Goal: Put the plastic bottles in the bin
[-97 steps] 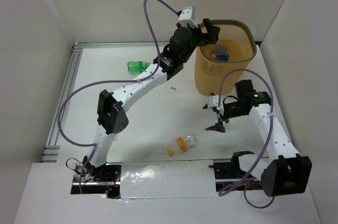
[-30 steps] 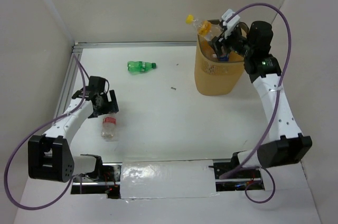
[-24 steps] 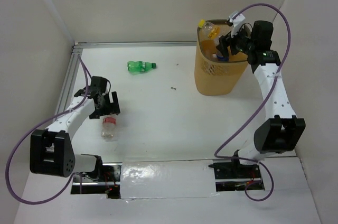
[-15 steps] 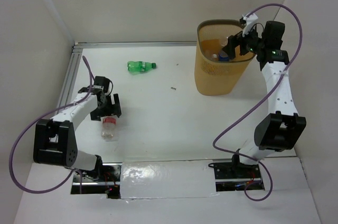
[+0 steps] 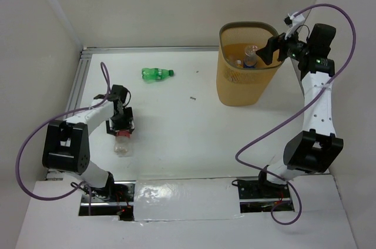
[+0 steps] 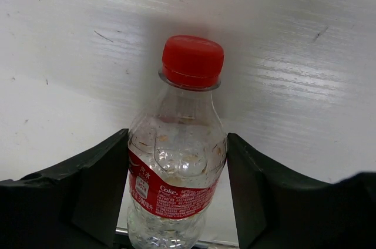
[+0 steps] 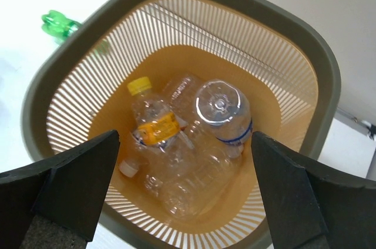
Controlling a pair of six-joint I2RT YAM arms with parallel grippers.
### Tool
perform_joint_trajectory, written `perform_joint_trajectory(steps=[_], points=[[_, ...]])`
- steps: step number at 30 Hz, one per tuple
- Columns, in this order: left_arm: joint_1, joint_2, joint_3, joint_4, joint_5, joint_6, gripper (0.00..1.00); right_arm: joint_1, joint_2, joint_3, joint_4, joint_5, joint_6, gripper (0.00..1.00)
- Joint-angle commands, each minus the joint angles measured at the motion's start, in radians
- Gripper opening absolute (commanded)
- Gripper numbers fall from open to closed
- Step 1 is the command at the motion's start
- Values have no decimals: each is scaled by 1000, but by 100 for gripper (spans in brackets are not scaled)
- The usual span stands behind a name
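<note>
Left claw (image 5: 120, 123) flanks the red-capped bottle (image 6: 176, 172); whether clamped, cannot tell. Right claw (image 5: 271, 54) hangs wide over the bin (image 5: 235, 87). Next: clamp, lift, carry right.

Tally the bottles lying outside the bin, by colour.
Green bottle: 1
Clear red-capped bottle: 1
Total outside the bin: 2
</note>
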Motion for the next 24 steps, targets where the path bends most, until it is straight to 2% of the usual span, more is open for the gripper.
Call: perform_joint_trajectory(steps=[1,5,9,15,18,20,24], points=[[-3,-15,31,-13,-13,-10,36,-6,-59,-6,10,-77,4,100],[-27,-66,63,-51,-3,-10,32,-6,-90,-32,-7,-167,-45,100],[-87,-152,179,-87,53,-35,26,-6,-113,-55,-107,-330,-197,100],[-242,-145,507,-99,161,-79,25,-6,-153,-84,-252,-473,-412,100],[-309,-109,665,-9,260,-90,21,-6,-167,-105,-266,-493,-441,91],[-346,-63,782,50,313,-102,21,-6,-193,-124,-250,-484,-429,79],[-431,70,1020,174,381,-103,21,-15,-231,-165,-260,-461,-438,48]])
